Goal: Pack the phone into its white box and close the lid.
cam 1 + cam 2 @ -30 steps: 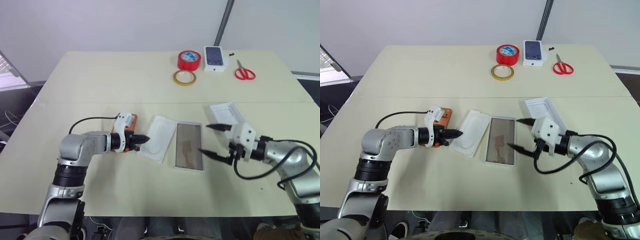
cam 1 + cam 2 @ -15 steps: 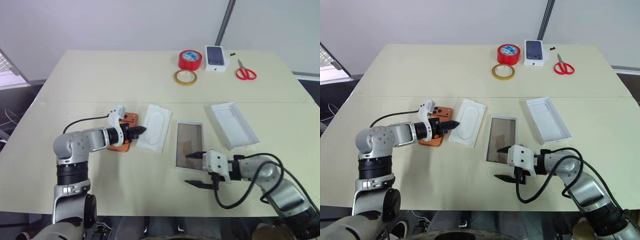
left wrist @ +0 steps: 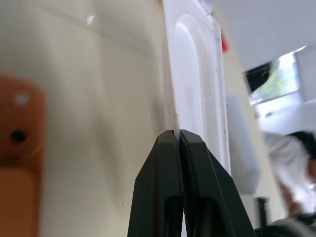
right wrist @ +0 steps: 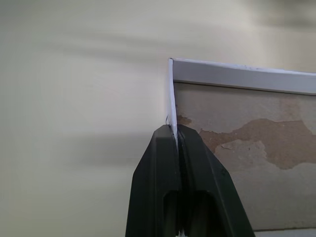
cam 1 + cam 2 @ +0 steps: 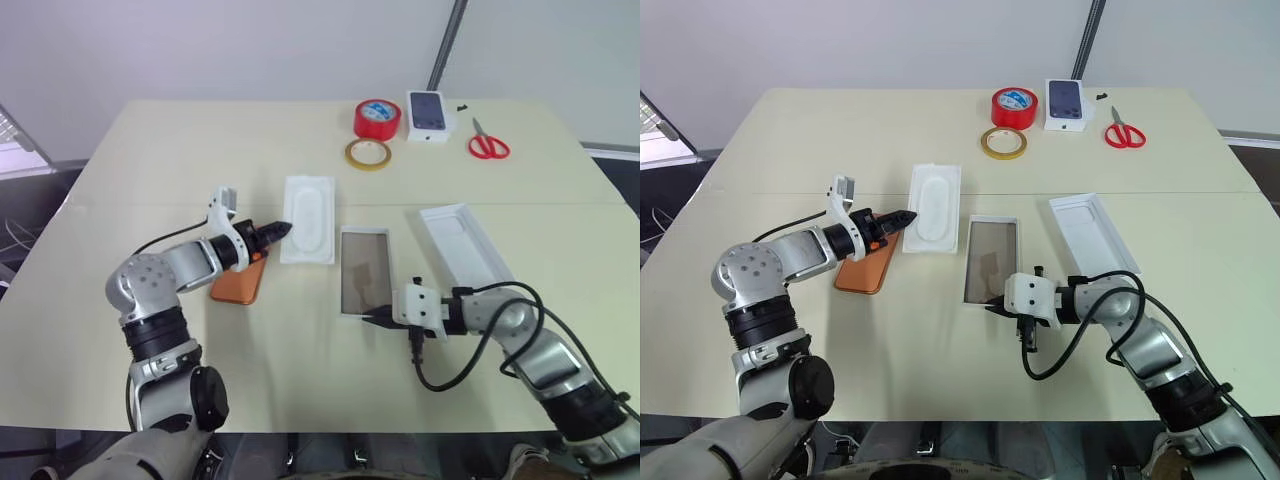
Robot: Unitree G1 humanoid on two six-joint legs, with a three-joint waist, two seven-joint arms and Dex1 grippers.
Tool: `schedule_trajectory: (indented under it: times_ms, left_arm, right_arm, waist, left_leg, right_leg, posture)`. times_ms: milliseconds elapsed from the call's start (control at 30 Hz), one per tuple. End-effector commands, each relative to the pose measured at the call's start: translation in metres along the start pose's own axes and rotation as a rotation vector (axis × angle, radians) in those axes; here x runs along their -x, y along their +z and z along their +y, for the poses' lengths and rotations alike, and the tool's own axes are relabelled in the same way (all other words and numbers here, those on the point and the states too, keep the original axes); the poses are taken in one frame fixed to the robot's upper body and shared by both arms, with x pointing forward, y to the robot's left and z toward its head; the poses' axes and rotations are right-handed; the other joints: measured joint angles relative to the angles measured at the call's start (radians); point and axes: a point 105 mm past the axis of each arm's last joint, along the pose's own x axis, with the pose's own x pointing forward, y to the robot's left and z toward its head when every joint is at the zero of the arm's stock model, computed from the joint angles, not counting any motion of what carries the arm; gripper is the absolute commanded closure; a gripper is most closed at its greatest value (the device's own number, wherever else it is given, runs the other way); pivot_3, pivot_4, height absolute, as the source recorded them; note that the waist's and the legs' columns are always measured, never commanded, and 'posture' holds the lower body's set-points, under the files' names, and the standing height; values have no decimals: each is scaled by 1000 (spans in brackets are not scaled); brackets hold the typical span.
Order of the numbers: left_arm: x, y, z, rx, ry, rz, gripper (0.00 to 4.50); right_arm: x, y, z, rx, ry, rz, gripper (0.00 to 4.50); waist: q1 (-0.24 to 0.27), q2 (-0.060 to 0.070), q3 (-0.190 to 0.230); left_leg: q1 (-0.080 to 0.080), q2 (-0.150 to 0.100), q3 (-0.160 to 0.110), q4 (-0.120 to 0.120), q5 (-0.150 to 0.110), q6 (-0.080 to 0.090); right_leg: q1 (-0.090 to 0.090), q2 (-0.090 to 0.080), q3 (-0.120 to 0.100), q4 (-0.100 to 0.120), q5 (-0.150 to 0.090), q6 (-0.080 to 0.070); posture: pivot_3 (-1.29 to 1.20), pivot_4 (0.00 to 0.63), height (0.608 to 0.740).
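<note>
left eye view: pale matte table (image 5: 180, 160). one shallow white box (image 5: 364, 284) near the middle, thin rim, glossy brownish floor, nothing inside. one taller-walled white lid (image 5: 466, 245) just to its right, open side up, also empty. one flat white insert (image 5: 309, 218) with an oval recess to the left. one slim orange phone (image 5: 237, 283) with rounded corners, flat on the table left of the box. at the far edge: one red tape roll (image 5: 378, 119), one tan tape ring (image 5: 368, 154), one small white box printed with a dark phone (image 5: 428, 115), one pair of red-handled scissors (image 5: 488, 144).

right eye view: left gripper (image 5: 908, 215) at the insert's left edge; right gripper (image 5: 992, 306) at the box's near rim.

left wrist view: black fingers (image 3: 160, 187) pressed together, pinching the insert's thin rim.

right wrist view: black fingers (image 4: 155, 182) pressed together, pinching the box's thin white wall near a corner.
</note>
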Motion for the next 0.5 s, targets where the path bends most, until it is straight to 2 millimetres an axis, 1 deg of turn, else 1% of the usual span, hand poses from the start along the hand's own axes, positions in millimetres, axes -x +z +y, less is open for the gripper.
schedule_trajectory:
  times_ms: [33,100,167,200,233,300,367,400,433,500]
  left_arm:
    - [-1,0,-10,-12,-23,5,4500]
    - [-4,-5,-11,-14,-22,18,4500]
    - [-5,-9,-10,-11,-17,22,4500]
    - [-6,-12,-11,-13,-14,26,4500]
    - [-7,-14,-11,-14,-12,28,4500]
    - [-8,-19,-11,-19,-9,32,4500]
    - [-9,-23,-10,-32,5,34,4500]
    - [-9,-25,-10,-37,8,36,4500]
    - [-10,-27,-10,-42,8,38,4500]
    - [-12,-30,-10,-49,10,41,4500]
  right_arm:
    - [-11,4,-11,39,-25,-17,4463]
    - [-15,9,-16,50,-27,-37,4463]
    - [-16,11,-15,17,-3,-53,4463]
    - [-16,12,-15,17,2,-61,3895]
    - [-14,13,-15,19,-5,-72,3654]
    - [-11,15,-16,17,-18,-82,2647]
    - [0,19,-21,15,-63,-99,1779]
    - [6,18,-22,15,-82,-93,1197]
    - [16,17,-23,17,-99,-73,760]
    - [36,15,-25,1,-134,-40,760]
  waist:
    - [-6,0,0]
    - [-13,-1,0]
    - [-15,-1,0]
    - [-14,-1,0]
    - [-14,-1,0]
    - [-14,-1,0]
    - [-14,-1,1]
    - [-13,-1,1]
    - [-11,-1,1]
    - [-7,-1,1]
  left_leg:
    - [0,0,0,0,0,0]
    - [1,0,0,0,1,-1]
    - [0,0,0,0,1,-1]
    - [0,0,0,0,1,-1]
    - [0,0,0,0,1,-2]
    - [0,0,0,0,1,-2]
    - [0,0,0,0,1,-2]
    - [0,0,0,0,1,-2]
    - [-1,0,0,0,1,-2]
    - [-1,0,0,0,1,-2]
  right_leg:
    - [0,0,0,1,0,0]
    - [0,0,0,2,0,0]
    - [-1,0,0,3,0,0]
    - [-1,0,0,3,0,0]
    - [-1,0,0,3,0,0]
    - [-2,0,0,4,0,0]
    - [-2,0,0,4,0,0]
    - [-2,0,0,4,0,0]
    - [-2,0,0,4,0,0]
    - [-2,0,0,4,0,0]
  posture:
    - [0,150,740]
    - [0,150,740]
    - [0,150,740]
    - [0,150,740]
    - [0,150,740]
    - [0,150,740]
    - [0,150,740]
    - [0,150,740]
    - [0,150,740]
    - [0,150,740]
